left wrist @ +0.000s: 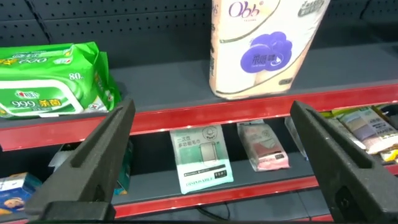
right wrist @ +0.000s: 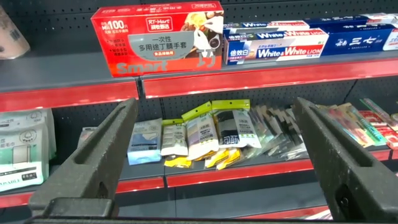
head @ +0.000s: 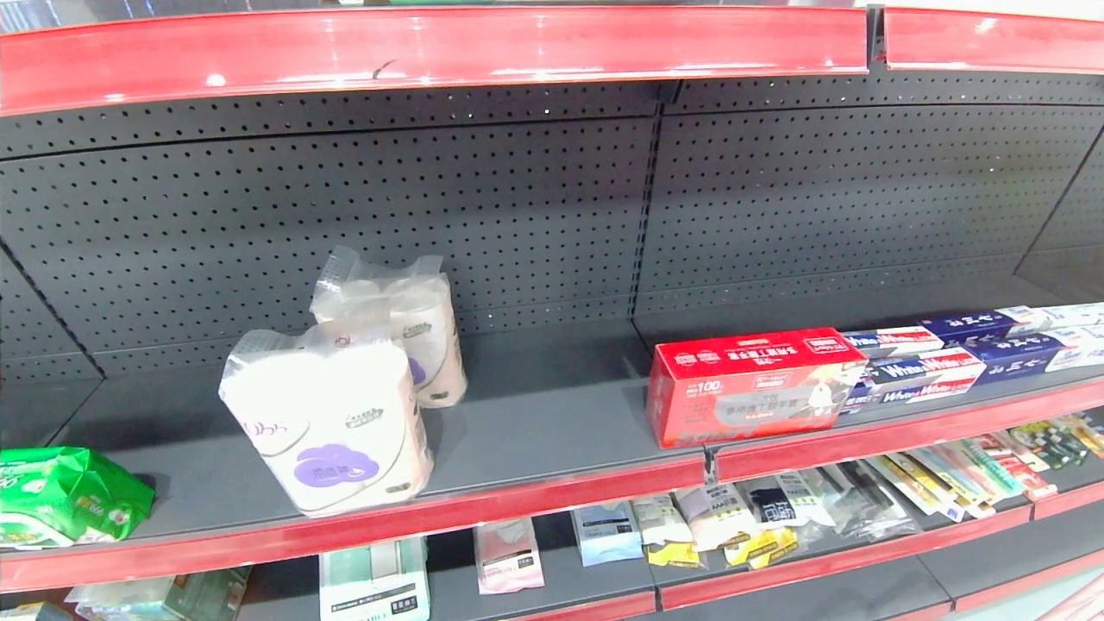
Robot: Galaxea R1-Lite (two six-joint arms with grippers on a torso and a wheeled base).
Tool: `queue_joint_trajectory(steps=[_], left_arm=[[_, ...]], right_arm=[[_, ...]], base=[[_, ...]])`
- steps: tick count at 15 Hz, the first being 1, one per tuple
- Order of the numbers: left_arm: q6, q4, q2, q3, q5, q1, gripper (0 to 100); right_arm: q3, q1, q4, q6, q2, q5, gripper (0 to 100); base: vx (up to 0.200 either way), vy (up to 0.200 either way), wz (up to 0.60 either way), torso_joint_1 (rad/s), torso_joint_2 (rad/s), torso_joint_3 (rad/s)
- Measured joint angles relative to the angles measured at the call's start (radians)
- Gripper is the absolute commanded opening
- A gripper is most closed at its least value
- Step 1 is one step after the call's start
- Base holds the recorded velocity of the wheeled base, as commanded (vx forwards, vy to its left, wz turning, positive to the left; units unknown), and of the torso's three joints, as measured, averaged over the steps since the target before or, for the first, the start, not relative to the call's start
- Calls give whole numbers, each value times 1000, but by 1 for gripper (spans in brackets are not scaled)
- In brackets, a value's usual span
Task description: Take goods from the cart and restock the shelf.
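Observation:
Two packs of white toilet rolls stand on the dark shelf [head: 552, 431]: a front pack [head: 332, 423] at the red front lip and a rear pack [head: 405, 323] behind it. The front pack [left wrist: 267, 46] also rises above the red lip in the left wrist view. My left gripper [left wrist: 211, 162] is open and holds nothing, in front of the shelf and below that pack. My right gripper [right wrist: 214, 155] is open and holds nothing too, facing the lower shelf below a red box of gloves [right wrist: 158, 37]. That red box [head: 750, 384] sits on the shelf's right part.
Green wet-wipe packs [head: 65, 496] lie at the shelf's left end. Blue and white boxes [head: 949, 358] line up right of the red box. The lower shelf [head: 776, 573] carries small flat packets [right wrist: 199, 134]. Bare shelf lies between the rolls and the red box.

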Motion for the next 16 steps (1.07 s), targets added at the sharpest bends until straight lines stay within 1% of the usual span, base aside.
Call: queue_joint_trajectory(steps=[2,4,6,7,8,9,12,14,15,16], left_arm=[[-54,10,135,-112,-13,7,100],[-99,15,346,-230,-7,21,100],[-124,18,568,-325,17,46,100],[-130,18,679,-368,31,60,100],[-124,22,771,-398,42,72,100],[-109,23,853,-425,53,84,100],[-50,11,1010,-476,63,104,100],[5,-18,1080,-496,63,145,100],[24,-24,1117,-513,61,170,100],[33,-27,1147,-535,60,189,100]], right_arm=[[0,0,0,0,0,0,100],[0,0,0,0,0,0,100],[0,0,0,0,0,0,100],[0,0,0,0,0,0,100],[0,0,0,0,0,0,100],[0,0,0,0,0,0,100],[0,0,0,0,0,0,100],[0,0,0,0,0,0,100],[0,0,0,0,0,0,100],[0,0,0,0,0,0,100]], base=[[0,0,0,0,0,0],[0,0,0,0,0,0],[0,0,0,0,0,0],[0,0,0,0,0,0],[0,0,0,0,0,0],[0,0,0,0,0,0],[0,0,0,0,0,0],[0,0,0,0,0,0],[0,0,0,0,0,0],[0,0,0,0,0,0]])
